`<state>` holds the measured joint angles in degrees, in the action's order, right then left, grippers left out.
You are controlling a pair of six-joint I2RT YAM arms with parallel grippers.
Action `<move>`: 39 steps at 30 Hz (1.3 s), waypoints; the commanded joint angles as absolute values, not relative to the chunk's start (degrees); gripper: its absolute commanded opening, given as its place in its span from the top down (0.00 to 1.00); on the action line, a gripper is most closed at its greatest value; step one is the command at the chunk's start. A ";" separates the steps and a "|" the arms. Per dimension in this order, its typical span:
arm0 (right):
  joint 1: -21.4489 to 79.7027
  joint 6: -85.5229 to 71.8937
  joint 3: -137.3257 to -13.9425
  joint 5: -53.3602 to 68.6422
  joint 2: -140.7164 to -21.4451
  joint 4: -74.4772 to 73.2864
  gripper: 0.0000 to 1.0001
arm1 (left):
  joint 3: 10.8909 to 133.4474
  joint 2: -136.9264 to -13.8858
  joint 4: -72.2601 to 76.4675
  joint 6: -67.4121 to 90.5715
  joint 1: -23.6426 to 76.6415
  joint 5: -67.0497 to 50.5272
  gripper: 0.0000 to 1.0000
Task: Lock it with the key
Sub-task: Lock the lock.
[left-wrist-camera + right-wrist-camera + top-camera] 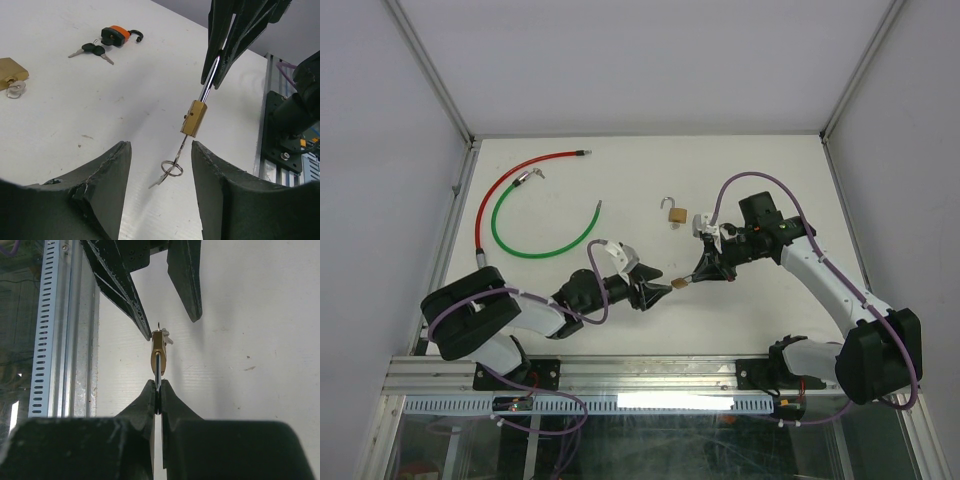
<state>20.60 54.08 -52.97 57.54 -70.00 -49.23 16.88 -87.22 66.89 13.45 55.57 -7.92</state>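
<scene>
A small brass padlock [194, 118] hangs in the air by its steel shackle [210, 82], and my right gripper [158, 390] is shut on that shackle. The key [182, 148] sticks out of the padlock's underside with a key ring [172, 168] on it. My left gripper [160, 155] is open, its two fingers on either side of the key and ring, touching neither. From above, the padlock [678, 284] sits between the left gripper [660, 282] and the right gripper [698, 277] near the table's front middle.
A second brass padlock [674, 213] with its shackle up lies on the table behind. An orange lock [116, 36] with black-headed keys [92, 50] lies farther off. A red cable [515, 175] and a green cable [580, 238] curve at the back left. An aluminium rail [65, 330] runs along the near edge.
</scene>
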 commanded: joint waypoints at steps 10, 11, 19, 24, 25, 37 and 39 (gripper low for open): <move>20.31 54.60 -53.32 60.38 -68.22 -48.52 1.00 | 18.98 -88.84 69.52 11.79 56.28 -12.49 0.71; 20.30 54.58 -53.35 60.42 -68.28 -48.52 1.00 | 19.12 -88.98 69.44 11.61 56.28 -12.75 0.74; 20.30 54.75 -53.25 60.71 -68.46 -48.72 1.00 | 21.13 -90.42 67.91 9.65 56.32 -16.22 0.75; 20.32 54.97 -53.30 60.61 -68.59 -48.86 1.00 | 21.30 -90.55 67.81 7.86 56.25 -17.77 1.00; 20.31 55.04 -53.32 60.55 -68.63 -48.95 1.00 | 20.88 -90.28 67.73 7.23 56.26 -18.02 1.00; 20.18 55.89 -54.18 60.65 -68.38 -50.46 1.00 | 13.26 -85.57 62.83 -3.18 53.69 -17.08 1.00; 19.98 55.90 -54.21 60.64 -68.40 -50.53 1.00 | 13.02 -84.91 61.83 -3.66 53.53 -16.89 1.00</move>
